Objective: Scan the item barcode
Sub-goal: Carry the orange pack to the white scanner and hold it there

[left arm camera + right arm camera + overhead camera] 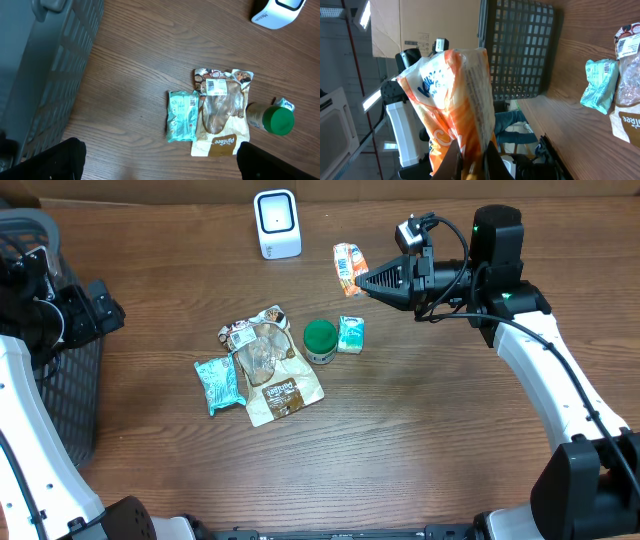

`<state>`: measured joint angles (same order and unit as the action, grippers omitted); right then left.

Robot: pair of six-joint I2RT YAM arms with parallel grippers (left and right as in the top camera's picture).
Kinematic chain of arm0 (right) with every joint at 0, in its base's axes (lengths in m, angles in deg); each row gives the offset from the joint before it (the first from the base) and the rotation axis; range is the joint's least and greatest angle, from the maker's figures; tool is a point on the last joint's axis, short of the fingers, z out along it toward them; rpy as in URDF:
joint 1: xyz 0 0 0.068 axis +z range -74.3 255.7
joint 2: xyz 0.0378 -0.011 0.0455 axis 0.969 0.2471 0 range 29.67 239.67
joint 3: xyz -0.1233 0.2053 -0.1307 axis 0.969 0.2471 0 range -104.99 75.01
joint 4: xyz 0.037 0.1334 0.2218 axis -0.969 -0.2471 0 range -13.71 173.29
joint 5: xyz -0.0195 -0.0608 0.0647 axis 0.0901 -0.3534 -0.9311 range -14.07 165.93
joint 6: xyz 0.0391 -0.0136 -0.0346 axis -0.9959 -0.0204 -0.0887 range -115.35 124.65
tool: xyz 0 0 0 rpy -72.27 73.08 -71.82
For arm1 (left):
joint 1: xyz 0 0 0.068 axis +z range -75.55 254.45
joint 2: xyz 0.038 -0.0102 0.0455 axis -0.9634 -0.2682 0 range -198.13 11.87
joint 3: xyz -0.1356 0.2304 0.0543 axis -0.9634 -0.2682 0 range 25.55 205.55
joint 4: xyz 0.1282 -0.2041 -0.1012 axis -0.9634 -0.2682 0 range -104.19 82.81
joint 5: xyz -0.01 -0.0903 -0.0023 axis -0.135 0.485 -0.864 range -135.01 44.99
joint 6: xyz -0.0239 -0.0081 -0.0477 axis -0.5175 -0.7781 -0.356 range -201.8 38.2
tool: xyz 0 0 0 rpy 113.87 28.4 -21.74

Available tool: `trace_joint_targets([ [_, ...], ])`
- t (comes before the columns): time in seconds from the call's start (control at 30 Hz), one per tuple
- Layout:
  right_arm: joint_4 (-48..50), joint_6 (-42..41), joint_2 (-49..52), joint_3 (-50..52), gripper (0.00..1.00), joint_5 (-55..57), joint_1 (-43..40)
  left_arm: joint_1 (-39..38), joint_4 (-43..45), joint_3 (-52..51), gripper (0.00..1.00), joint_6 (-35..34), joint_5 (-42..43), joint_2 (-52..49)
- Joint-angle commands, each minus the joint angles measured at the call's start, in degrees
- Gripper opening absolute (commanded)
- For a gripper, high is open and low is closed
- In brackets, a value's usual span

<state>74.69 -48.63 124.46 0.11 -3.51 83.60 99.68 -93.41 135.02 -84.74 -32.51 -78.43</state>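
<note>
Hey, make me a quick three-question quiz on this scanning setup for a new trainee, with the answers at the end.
1. True or false: the right hand is shut on the orange packet.
2. The black basket stands by which arm? A left, B right, C neither.
3. Fill in: the jar has a ____ lid.
Key: 1 true; 2 A; 3 green.
</note>
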Motion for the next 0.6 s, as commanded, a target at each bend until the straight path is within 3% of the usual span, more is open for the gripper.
trace_joint_targets([
  [0.0,0.4,1.3,-0.2,-0.2,0.04,-0.1,0.0,0.0,-0.2,1.2,1.00,0.9,0.9,-0.5],
  [0.2,-2.4,11.4,-0.2,-0.2,0.04,0.2,0.8,0.0,-0.2,1.2,1.00,0.9,0.9,-0.5],
  [0.57,-8.5,16.9,-0.2,-3.3,0.04,15.9,2.9,0.0,-0.2,1.2,1.00,0.9,0.9,-0.5],
])
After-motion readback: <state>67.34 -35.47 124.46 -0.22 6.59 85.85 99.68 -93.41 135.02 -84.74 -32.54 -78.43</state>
